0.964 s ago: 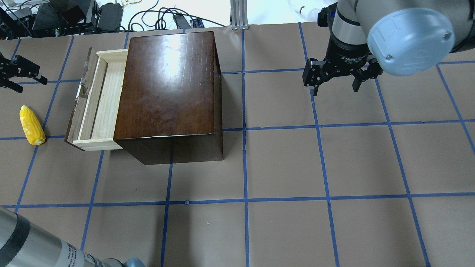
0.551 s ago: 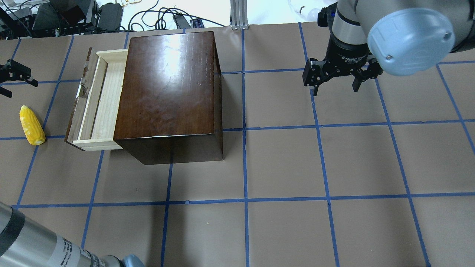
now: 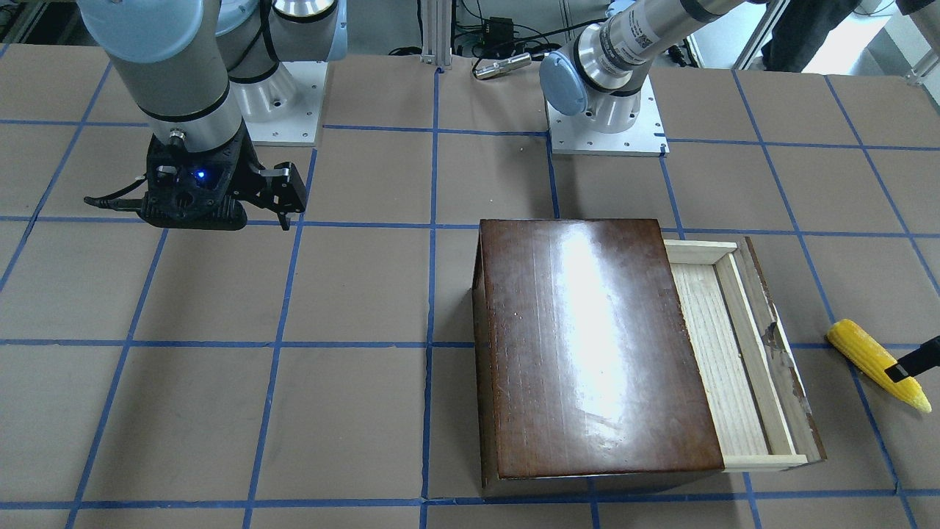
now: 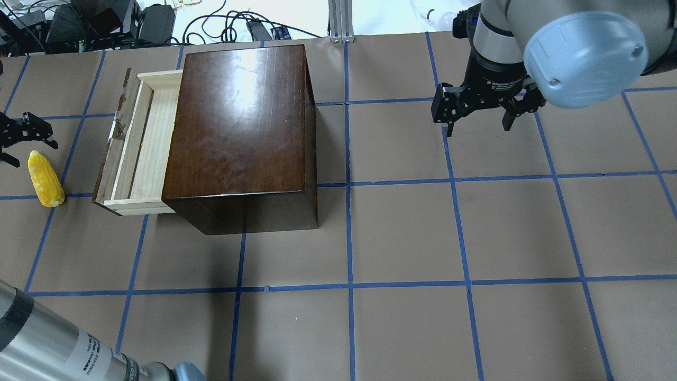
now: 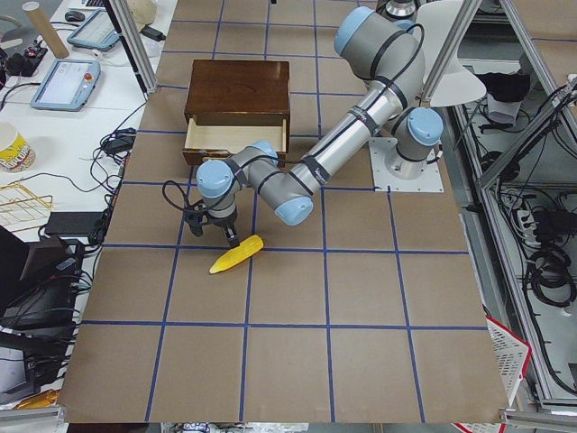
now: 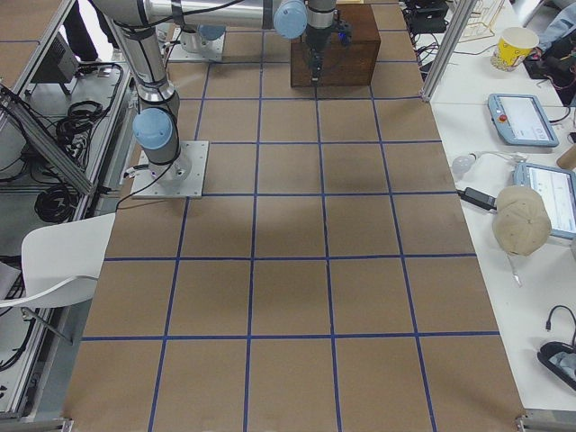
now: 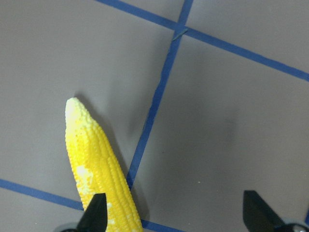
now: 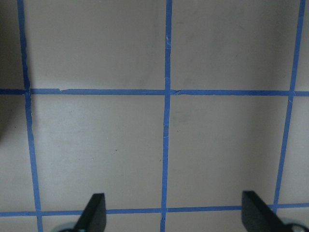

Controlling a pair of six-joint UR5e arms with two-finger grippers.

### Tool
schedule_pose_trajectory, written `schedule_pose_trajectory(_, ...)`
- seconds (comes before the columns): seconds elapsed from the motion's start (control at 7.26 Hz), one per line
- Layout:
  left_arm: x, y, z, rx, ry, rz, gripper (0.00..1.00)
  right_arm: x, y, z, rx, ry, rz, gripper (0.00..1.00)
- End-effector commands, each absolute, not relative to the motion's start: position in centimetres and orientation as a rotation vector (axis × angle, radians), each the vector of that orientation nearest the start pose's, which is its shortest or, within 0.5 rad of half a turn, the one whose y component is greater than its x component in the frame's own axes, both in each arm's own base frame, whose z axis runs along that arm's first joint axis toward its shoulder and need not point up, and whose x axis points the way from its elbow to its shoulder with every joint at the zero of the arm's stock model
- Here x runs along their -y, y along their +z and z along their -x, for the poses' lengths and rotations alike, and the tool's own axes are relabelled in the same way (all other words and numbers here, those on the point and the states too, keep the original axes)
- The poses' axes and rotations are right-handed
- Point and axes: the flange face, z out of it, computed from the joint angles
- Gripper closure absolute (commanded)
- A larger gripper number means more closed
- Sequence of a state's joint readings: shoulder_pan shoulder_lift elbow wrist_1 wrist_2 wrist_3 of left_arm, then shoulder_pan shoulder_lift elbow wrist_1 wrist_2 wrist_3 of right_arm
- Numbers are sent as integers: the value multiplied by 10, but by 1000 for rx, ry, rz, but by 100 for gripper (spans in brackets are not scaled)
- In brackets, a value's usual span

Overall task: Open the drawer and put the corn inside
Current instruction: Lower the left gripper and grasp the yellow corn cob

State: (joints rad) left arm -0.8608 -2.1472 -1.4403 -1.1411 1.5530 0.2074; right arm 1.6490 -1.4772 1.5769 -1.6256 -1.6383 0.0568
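Note:
The drawer [image 4: 144, 148] of pale wood stands pulled out of the dark-brown box [image 4: 240, 121] toward the table's left; its tray is empty. It also shows in the front view [image 3: 734, 353]. The yellow corn [image 4: 46, 179] lies flat on the table left of the drawer, but right of it in the front view [image 3: 874, 360]. My left gripper [image 4: 31, 151] is open just over the corn's far end. In the left wrist view the corn [image 7: 99, 169] runs under one finger, off centre between the two fingers. My right gripper [image 4: 478, 124] hangs open and empty over the table, right of the box.
The table is brown paper with a blue tape grid. Cables and gear [image 4: 79, 24] lie beyond the far edge. My left arm's forearm [image 4: 47, 344] crosses the near left corner. The box [image 5: 239, 86] stands near the table's far side.
My left gripper has moved toward the robot's side along the table's left edge and now sits over the corn's end. The right arm, drawer and corn have not moved.

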Motion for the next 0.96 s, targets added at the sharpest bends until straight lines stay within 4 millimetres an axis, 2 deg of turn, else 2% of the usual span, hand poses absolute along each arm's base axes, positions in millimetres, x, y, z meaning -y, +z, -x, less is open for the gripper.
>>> schedule_pose_trajectory(0.0,599,226,-349,-2958,120,901,0,513,443,-167,-3211,66,37,0)
schedule_pose_trajectory(0.55,602,190,-352,-2966,177,906,0,513,443,-167,-3211,66,37,0)
schedule_pose_trajectory(0.69,603,187,-353,-2970,179,900,5,513,443,-167,-3211,66,37,0)
schedule_pose_trajectory(0.83,603,186,-353,-2980,181,871,25,513,443,-167,-3211,66,37,0)
